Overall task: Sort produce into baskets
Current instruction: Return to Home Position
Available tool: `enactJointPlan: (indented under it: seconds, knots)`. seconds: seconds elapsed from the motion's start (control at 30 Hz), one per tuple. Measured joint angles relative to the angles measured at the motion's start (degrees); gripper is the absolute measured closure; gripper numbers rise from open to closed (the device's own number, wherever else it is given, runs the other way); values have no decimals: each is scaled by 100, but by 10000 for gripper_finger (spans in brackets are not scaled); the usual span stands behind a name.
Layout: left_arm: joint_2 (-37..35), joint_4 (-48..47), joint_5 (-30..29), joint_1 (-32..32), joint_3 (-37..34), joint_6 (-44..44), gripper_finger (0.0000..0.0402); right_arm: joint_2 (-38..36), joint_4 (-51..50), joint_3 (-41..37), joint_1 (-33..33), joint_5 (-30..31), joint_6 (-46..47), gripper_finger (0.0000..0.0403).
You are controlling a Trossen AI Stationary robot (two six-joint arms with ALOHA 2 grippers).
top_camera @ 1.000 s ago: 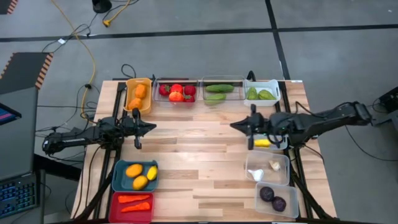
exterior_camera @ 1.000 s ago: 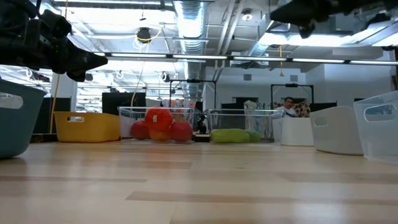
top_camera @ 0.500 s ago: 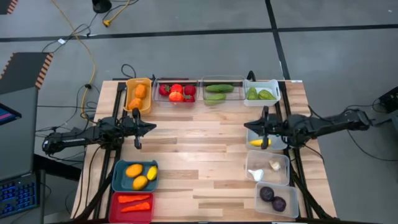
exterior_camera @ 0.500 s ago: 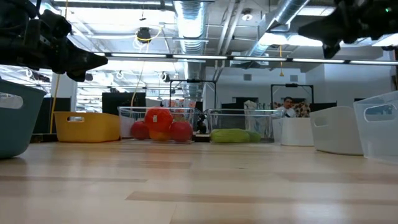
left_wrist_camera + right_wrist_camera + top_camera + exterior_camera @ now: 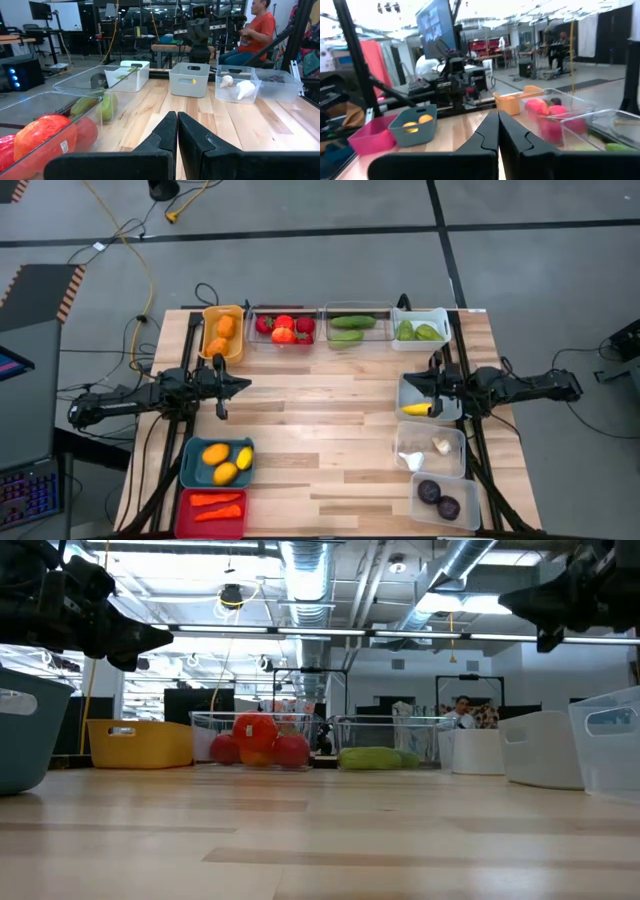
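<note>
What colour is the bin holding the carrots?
Red. That bin shows best in the high view.

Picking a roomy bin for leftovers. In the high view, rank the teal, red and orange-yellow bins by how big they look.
Largest: teal bin and red bin, which look alike, so I won't rank them.
Smallest: orange-yellow bin.

Grey floor is spreading around the wooden table, with black tape lines crossing it and a yellow cable trailing over it. Overhead, ducts are running among strip lights. A person in orange is sitting beyond the table, and a monitor is glowing.
</note>
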Motion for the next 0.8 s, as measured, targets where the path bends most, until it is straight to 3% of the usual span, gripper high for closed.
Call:
enactJointPlan:
  seconds: [0.17,0.4,0.8]
  knots:
    - [0,0,0,0,0,2,400,-446,22,-271,-364,-51,2,374]
    - [0,0,0,-2,0,2,400,-649,-69,-489,-858,-968,4,374]
    - [0,0,0,0,0,2,400,-651,-832,-474,-1062,-1166,3,373]
